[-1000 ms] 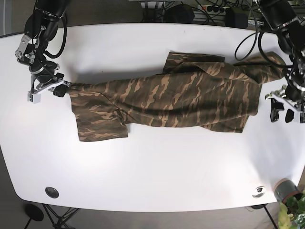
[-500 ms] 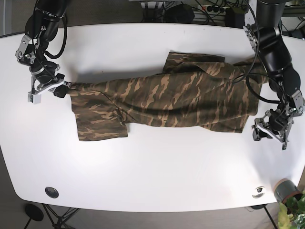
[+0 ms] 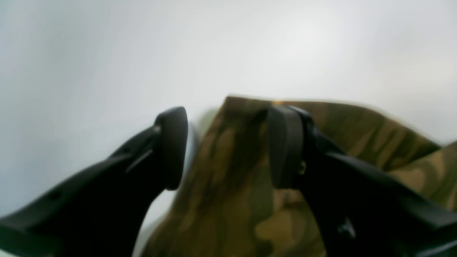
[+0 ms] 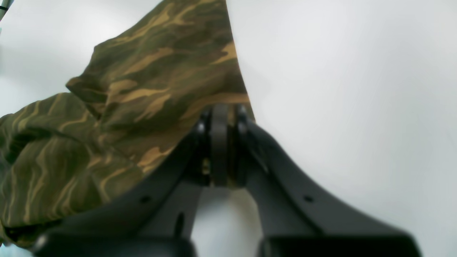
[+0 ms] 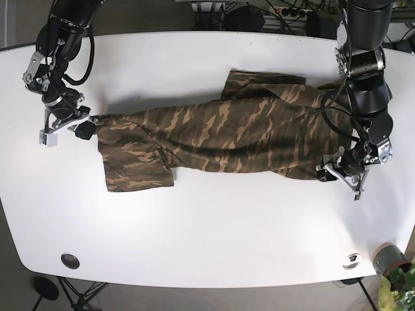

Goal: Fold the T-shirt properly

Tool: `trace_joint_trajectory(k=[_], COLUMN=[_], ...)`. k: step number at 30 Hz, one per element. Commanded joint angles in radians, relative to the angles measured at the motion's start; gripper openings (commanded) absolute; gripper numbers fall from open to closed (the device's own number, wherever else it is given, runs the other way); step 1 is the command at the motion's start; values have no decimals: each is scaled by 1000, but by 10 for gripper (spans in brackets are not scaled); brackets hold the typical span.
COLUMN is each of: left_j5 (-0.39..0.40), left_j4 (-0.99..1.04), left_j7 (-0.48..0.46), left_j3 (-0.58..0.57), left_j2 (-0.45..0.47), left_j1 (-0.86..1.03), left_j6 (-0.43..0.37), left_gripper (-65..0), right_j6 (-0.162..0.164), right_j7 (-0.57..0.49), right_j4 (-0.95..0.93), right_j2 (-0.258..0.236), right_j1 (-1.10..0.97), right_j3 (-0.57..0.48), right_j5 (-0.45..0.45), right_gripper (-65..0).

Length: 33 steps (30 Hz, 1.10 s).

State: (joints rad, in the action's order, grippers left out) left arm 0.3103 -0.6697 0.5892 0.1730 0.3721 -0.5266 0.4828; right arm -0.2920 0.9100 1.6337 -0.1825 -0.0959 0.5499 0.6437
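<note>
The camouflage T-shirt [image 5: 227, 139] lies stretched out sideways across the white table [image 5: 214, 227]. My right gripper [image 5: 87, 122] is at the shirt's left end, shut on its edge; in the right wrist view the jaws of the right gripper [image 4: 219, 114] pinch the cloth [image 4: 150, 82]. My left gripper [image 5: 332, 173] is at the shirt's lower right corner. In the left wrist view the left gripper [image 3: 225, 142] is open, its fingers [image 3: 173, 142] straddling the corner of the cloth [image 3: 228, 200], one finger off the fabric and one over it.
A black round grommet [image 5: 70, 261] sits in the table's front left, a small round fitting [image 5: 352, 260] at the front right. A grey pot with a plant [image 5: 388, 258] stands past the front right edge. Cables [image 5: 259, 13] run behind the table.
The left arm has swung in from the table's right edge to the shirt's lower right corner. The right gripper has shifted slightly down, still holding the left edge.
</note>
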Motion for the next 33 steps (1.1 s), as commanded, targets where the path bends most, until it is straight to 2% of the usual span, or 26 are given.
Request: trace_joint_trajectory(k=[1, 4, 9, 16, 28, 33], left_j5=[3, 3, -1, -1, -1, -3], left_j4=[12, 9, 11, 9, 6, -71], left_j7=[-12, -8, 33, 94, 108, 113], left_j3=[-8, -10, -31, -36, -36, -37], left_j2=[18, -5, -18, -17, 21, 54], left_j1=[-36, -31, -30, -14, 23, 55], left_j6=[7, 12, 92, 161, 170, 170], left_gripper=[-317, -317, -317, -317, -317, -317], right_j6=[-8, -8, -6, -5, -3, -3], right_j7=[-19, -19, -19, -19, -19, -19], right_j4=[20, 20, 20, 20, 20, 20], right_j2=[-15, -15, -15, -15, -15, -13], right_j1=[11, 11, 12, 29, 32, 32], right_j3=[5, 5, 5, 5, 3, 3], right_j5=[15, 15, 15, 15, 15, 15], right_gripper=[-629, -629, -629, -629, -629, -629])
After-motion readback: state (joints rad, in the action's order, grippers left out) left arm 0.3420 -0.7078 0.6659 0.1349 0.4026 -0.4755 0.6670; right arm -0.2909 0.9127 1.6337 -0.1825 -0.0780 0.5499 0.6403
